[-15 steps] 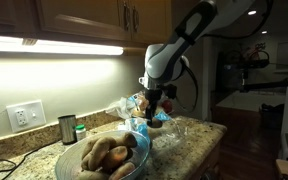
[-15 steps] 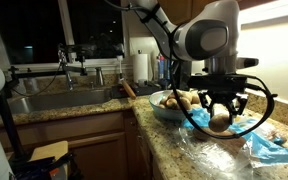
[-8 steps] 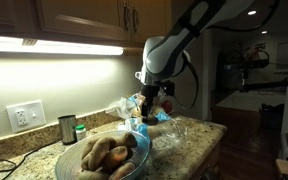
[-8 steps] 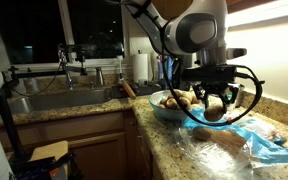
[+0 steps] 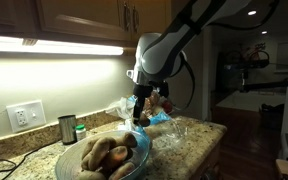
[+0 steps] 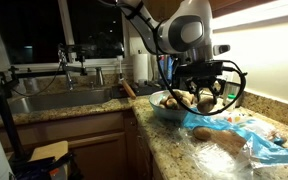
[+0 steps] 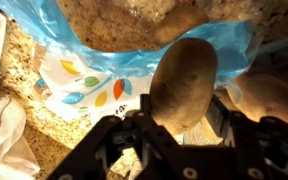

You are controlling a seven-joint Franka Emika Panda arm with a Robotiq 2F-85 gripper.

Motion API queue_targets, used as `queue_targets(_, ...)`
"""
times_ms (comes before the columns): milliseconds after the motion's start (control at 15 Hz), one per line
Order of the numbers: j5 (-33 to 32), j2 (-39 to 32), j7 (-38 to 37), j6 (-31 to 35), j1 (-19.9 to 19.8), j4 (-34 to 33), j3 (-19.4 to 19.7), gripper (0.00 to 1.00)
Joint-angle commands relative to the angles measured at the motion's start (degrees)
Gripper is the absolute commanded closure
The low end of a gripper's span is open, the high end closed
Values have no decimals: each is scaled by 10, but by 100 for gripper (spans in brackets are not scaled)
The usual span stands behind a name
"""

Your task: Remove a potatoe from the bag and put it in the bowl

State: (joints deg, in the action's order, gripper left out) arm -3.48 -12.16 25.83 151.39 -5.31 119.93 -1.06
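While the claw [image 5: 142,110] hangs above the speckled granite surface [image 5: 189,140] in an exterior view, what it holds cannot be clearly made out there. It is seen just over the far right rim of the bowl [image 5: 141,162], which is heaped with potatoes [image 5: 102,155]. The bag [image 5: 164,117] lies crumpled on the surface just right of the claw. A metal cup [image 5: 67,128] and a wall socket [image 5: 22,115] are seen at the far left.

In an exterior view from the sink side, the claw [image 6: 206,100] is closed about a potato [image 6: 205,102]. The potato is lifted clear of the bag [image 6: 269,145] and held at the right edge of the bowl [image 6: 167,113]. One loose potato lies on the bag's clear plastic, below the claw. A sink [image 6: 44,100] is set into the surface at the left.

In the wrist view, the potato [image 7: 184,80] is gripped on end between two dark fingers [image 7: 134,135], and the claw [image 7: 184,115] is drawn in only as far as the potato allows. The blue printed bag [image 7: 94,60] is spread beneath. A further potato [image 7: 269,95] is seen at the right, and the bare surface [image 7: 24,80] at the left.
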Motion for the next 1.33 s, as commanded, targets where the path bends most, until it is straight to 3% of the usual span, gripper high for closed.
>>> queue_targets(0, -24, 34, -13, 21, 17, 28, -3, 68)
queue_targets(600, -47, 37, -11, 38, 34, 19, -13, 68)
queue_targets(1267, -25, 9, 21, 37, 31, -10, -32, 68)
